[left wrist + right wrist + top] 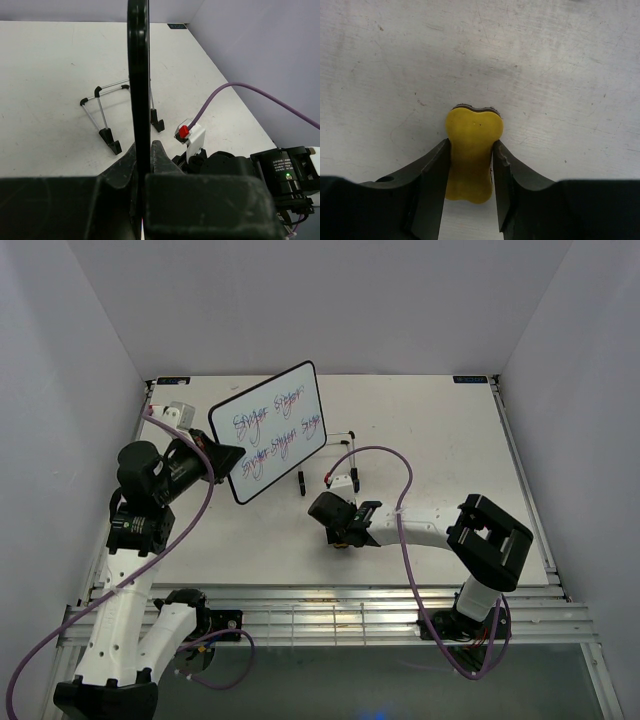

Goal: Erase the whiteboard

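Step in hand is tool pick-up: the right gripper (pixel 471 167) stands with its jaws narrow, pressed on the waist of the yellow eraser (pixel 472 132), which lies flat on the table (pixel 430 440). The whiteboard (pixel 268 432) sits at about 11 o'clock from that gripper. It is tilted, with 1 edge clamped in the closed left gripper (pixel 222 458) and its red-purple writing unwiped. Next move, as judged, is to lift the eraser, carry it toward 11 o'clock and set its dark underside flat on the board's face.

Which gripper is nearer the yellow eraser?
Right. The right gripper has its jaws against both sides of the eraser; the left gripper holds the whiteboard, well to its left.
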